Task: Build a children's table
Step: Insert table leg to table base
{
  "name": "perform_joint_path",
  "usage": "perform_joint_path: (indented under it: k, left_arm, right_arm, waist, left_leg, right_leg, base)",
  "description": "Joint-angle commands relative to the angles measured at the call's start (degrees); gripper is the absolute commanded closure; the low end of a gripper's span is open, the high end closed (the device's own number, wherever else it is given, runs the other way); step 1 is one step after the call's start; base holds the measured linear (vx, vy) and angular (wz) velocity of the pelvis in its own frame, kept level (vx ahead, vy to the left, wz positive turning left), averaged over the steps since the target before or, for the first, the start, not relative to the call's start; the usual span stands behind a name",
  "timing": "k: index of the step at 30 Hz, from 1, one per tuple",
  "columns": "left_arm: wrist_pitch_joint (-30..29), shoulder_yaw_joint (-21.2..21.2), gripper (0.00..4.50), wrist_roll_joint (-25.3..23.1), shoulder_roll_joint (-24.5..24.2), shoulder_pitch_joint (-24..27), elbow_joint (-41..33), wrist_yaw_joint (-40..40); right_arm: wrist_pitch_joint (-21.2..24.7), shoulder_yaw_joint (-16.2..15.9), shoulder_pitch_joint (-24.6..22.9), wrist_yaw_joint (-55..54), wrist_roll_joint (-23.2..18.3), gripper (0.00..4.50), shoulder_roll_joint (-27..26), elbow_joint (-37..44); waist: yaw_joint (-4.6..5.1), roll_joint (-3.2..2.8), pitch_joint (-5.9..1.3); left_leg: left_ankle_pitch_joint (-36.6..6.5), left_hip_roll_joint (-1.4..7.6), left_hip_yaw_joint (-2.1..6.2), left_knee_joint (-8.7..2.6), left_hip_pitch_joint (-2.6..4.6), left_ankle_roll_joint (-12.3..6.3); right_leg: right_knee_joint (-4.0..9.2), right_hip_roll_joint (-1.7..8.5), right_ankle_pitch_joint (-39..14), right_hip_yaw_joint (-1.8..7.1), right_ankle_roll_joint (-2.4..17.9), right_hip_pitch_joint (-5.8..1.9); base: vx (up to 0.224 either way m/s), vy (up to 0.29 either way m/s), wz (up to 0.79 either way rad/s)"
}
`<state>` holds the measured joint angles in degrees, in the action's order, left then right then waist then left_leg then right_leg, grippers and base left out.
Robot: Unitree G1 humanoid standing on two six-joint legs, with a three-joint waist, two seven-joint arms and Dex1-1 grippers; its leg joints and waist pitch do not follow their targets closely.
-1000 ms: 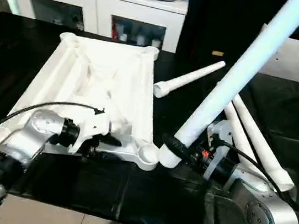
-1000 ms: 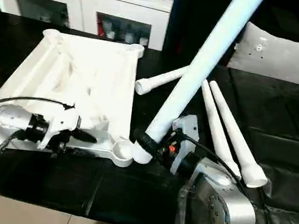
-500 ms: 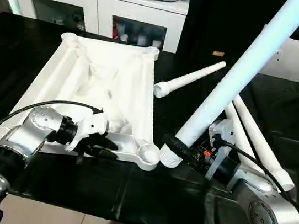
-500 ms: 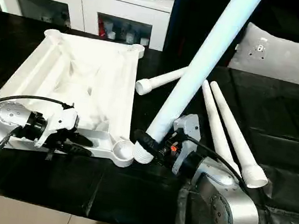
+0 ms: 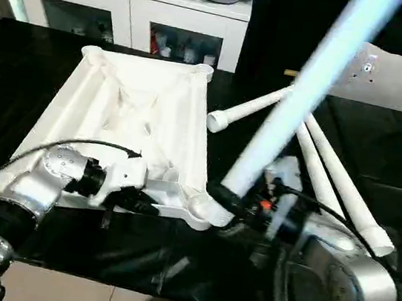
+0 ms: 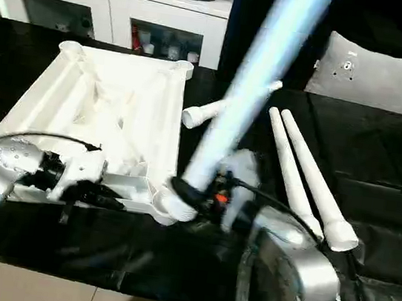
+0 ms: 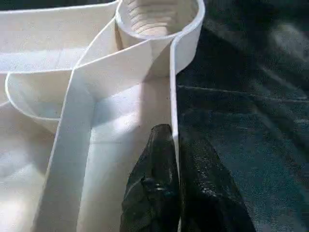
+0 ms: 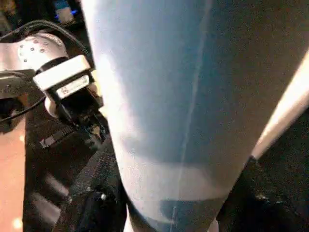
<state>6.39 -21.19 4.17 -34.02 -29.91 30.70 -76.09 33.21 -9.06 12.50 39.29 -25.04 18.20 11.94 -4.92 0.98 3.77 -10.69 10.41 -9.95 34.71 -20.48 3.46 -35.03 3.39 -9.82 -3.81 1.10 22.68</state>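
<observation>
My left pincer point(image 7: 175, 193) is clamped on the near rim of the upturned table top point(image 5: 146, 113), which lies on the black tabletop point(image 5: 381, 146). My right pincer point(image 5: 225, 199) grips a leg point(image 5: 299, 89), its lower end seemingly at the near corner socket point(image 5: 196, 208).

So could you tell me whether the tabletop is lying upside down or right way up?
Upside down: the tabletop shows its ribbed underside and open corner sockets facing up.
</observation>
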Motion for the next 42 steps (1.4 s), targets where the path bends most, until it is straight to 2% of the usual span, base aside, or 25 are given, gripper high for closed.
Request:
perform_joint_path:
  k: [1,3,4,6,8,13,19,25,29,32,35,39,42]
  left_arm:
    - [0.0,-1.6,4.5,1.4,1.7,1.0,-4.3,-1.7]
    - [-0.2,-1.9,4.5,1.3,2.2,1.5,-5.3,-1.3]
    - [-0.1,-2.0,4.5,1.0,2.4,1.5,-5.4,-1.2]
    - [0.3,-2.0,4.5,0.6,2.6,1.5,-5.0,-1.0]
    - [0.9,-1.7,4.5,-1.0,2.4,1.4,-3.9,0.1]
    - [-0.8,-0.3,4.5,-1.5,2.4,2.0,-4.7,2.0]
    - [-1.4,0.2,4.5,-0.6,3.1,2.3,-5.2,2.4]
    - [-1.5,1.1,4.5,-0.1,3.7,2.8,-5.5,2.4]
    - [-1.7,1.7,4.5,0.8,3.8,3.2,-6.4,1.5]
    - [-2.3,2.6,4.5,2.0,4.3,3.2,-6.7,1.6]
    - [-3.4,3.6,4.5,3.3,4.7,3.4,-7.0,1.7]
    - [-3.8,4.2,4.5,3.5,4.7,3.5,-7.0,1.7]
    - [-4.8,5.5,4.5,4.2,5.3,3.5,-6.5,2.1]
  right_arm:
    - [0.2,-0.6,1.3,0.6,1.1,2.59,0.7,-1.0]
    - [0.5,-1.6,1.9,1.3,1.9,2.59,1.3,-1.9]
    - [0.6,-1.9,2.1,1.5,2.2,2.59,1.5,-2.3]
    - [0.4,-2.3,2.4,1.6,2.7,2.59,1.8,-2.8]
    - [0.7,-3.8,3.1,2.4,3.7,2.59,3.1,-3.7]
    - [1.5,-4.0,4.0,3.3,3.5,2.59,3.2,-4.8]
    - [1.4,-4.3,4.6,4.0,3.0,2.59,2.4,-6.4]
    - [1.6,-4.9,4.7,4.6,3.2,2.59,2.4,-6.8]
    - [-0.2,-5.1,5.2,4.6,4.5,2.59,1.9,-10.1]
    - [-1.3,-4.5,5.5,4.7,4.5,2.59,1.1,-12.7]
    - [-1.3,-2.2,4.4,4.9,2.4,2.59,0.2,-14.1]
    - [-1.7,0.4,2.4,4.9,0.3,2.6,-0.8,-15.3]
    - [-4.3,2.7,-0.7,5.1,-1.2,2.6,-1.8,-17.0]
  waist:
    - [0.26,-0.49,-3.77]
    - [-0.1,-0.49,-3.86]
    - [-0.21,-0.29,-3.87]
    - [-0.24,-0.22,-3.83]
    - [-0.16,-0.17,-3.64]
    - [-0.03,-0.06,-3.42]
    - [0.31,-0.02,-3.4]
    - [0.32,0.01,-3.41]
    - [0.51,-0.06,-3.3]
    - [0.63,0.08,-3.22]
    - [0.64,0.05,-3.25]
    - [0.53,0.04,-3.39]
    - [0.4,-0.26,-3.62]
  left_leg:
    - [-16.0,3.05,1.16,-4.81,1.12,2.47]
    - [-14.3,2.98,0.94,-4.7,1.13,2.09]
    - [-13.4,2.92,0.9,-4.74,0.89,1.81]
    - [-13.1,2.89,0.91,-4.78,0.73,1.73]
    - [-14.3,2.79,0.93,-4.79,0.88,1.76]
    - [-16.1,2.76,1.11,-4.8,1.05,1.76]
    - [-16.3,2.68,1.18,-4.78,0.95,1.36]
    - [-15.8,2.75,1.15,-4.9,0.89,1.29]
    - [-16.5,2.63,1.19,-4.85,0.82,1.32]
    - [-17.4,2.59,1.27,-4.85,0.93,1.25]
    - [-17.4,2.61,1.28,-4.79,1.02,0.96]
    - [-17.1,2.68,1.27,-4.85,1.01,0.74]
    - [-16.3,2.74,1.2,-4.84,0.86,0.55]
  right_leg:
    - [4.83,5.22,-22.2,3.36,8.4,-1.66]
    - [4.54,5.08,-19.3,3.45,9.2,-1.76]
    - [4.32,5.01,-18.0,3.41,9.3,-2.01]
    - [4.3,5.09,-17.8,3.38,9.2,-2.13]
    - [4.69,5.13,-21.2,3.37,8.2,-2.08]
    - [5.42,5.28,-27.2,3.3,6.1,-1.78]
    - [5.68,5.3,-28.3,3.27,5.9,-1.61]
    - [5.28,5.18,-25.5,3.34,6.7,-1.66]
    - [5.51,5.32,-27.5,3.27,6.5,-1.64]
    - [5.85,5.35,-30.1,3.15,5.7,-1.54]
    - [6.07,5.41,-31.2,3.16,5.4,-1.45]
    - [5.99,5.4,-30.1,3.21,5.5,-1.42]
    - [5.73,5.43,-27.7,3.26,6.4,-1.6]
  base:
    - [0.0,0.0,0.0]
    - [0.0,0.0,0.0]
    - [0.0,0.0,0.0]
    - [0.0,0.0,0.0]
    - [0.0,0.0,0.0]
    - [0.0,0.0,0.0]
    - [0.0,0.0,0.0]
    - [0.0,0.0,0.0]
    - [0.0,0.0,0.0]
    - [0.0,0.0,0.0]
    - [0.0,0.0,0.0]
    - [0.0,0.0,0.0]
    - [0.0,0.0,0.0]
